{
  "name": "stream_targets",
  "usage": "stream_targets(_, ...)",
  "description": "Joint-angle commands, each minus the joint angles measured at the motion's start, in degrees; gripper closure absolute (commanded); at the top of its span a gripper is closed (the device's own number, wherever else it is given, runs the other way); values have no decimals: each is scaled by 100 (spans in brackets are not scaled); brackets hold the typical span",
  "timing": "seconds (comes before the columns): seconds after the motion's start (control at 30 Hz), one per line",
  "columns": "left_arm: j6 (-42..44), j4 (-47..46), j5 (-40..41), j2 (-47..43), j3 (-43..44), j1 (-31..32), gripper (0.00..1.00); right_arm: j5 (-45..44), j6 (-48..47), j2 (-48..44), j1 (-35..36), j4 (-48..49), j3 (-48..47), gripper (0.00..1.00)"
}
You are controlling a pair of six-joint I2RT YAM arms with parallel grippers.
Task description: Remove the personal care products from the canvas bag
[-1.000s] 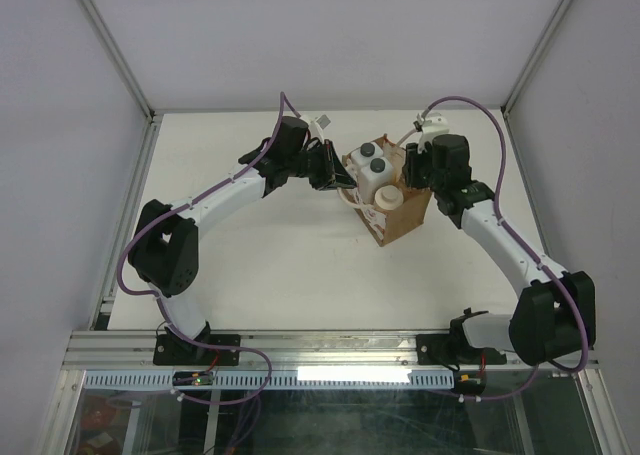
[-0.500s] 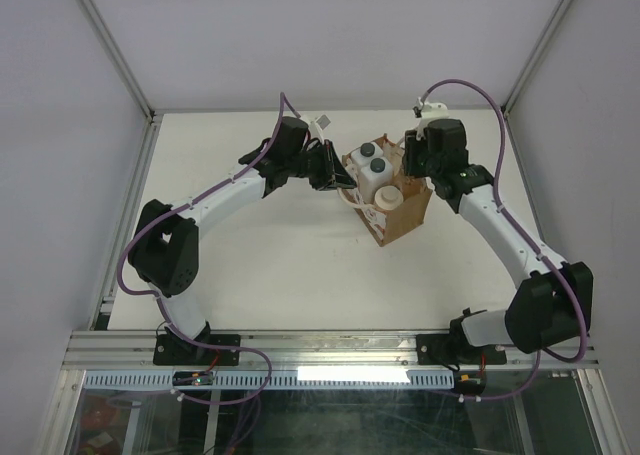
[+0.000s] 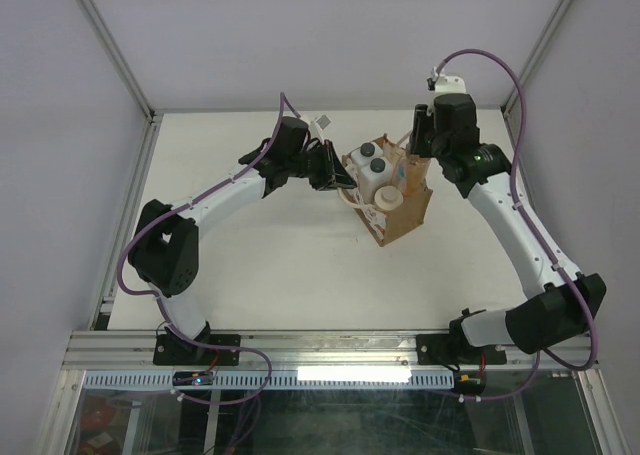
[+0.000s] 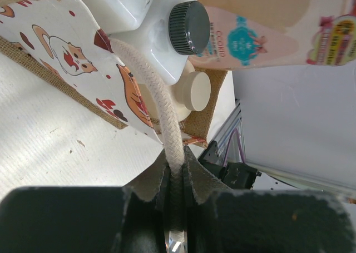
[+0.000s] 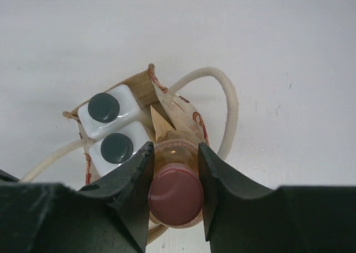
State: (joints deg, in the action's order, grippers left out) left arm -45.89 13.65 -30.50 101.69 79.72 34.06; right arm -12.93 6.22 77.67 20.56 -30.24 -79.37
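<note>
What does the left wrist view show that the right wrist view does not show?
Only left wrist: the left gripper shut on a rope handle of the canvas bag, and the label on the peach bottle. Only right wrist: the right gripper gripping that bottle at its pink cap, and the free handle. Both: bag, peach bottle, a white bottle.

Mid-table [image 3: 250, 255]: canvas bag [image 3: 405, 213], upright, mouth open. Inside, far left: two white bottles [image 3: 372, 167], dark caps; nearer: cream bottle [image 3: 387, 200]. At bag's left rim: left gripper [image 3: 340, 178], beside loop handle [image 3: 362, 207]. Above far-right corner: right gripper [image 3: 415, 158], over peach-orange bottle [image 3: 409, 173].
</note>
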Motion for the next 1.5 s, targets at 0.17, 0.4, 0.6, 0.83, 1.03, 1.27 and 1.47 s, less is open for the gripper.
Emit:
stream_targets(0.17,-62,-249,-122,-54,65,-14,100,-278,808,-66,-56,-539,-1680,100)
stream_targets(0.4,-61,-248,-118,-68,100,-13,100,-335,845,26,-234,-1163,-2497,100)
stream_targets(0.6,-65,-249,-131,-109,86,-14,100,-594,588,15,-369,-1511,-2972,100)
stream_targets(0.83,-45,-221,-178,-120,129,-18,100,-898,154,-88,-771,-1401,-2733,100)
stream_targets(1.03,88,-102,-299,-32,243,-72,100,-780,-14,-43,-1330,-939,-2389,100)
stream_targets(1.27,306,120,-417,77,443,-120,100,-553,-244,194,-1888,442,-1518,100)
stream_targets(1.47,494,266,-508,127,536,-132,100,80,-618,392,-2161,2117,-489,100)
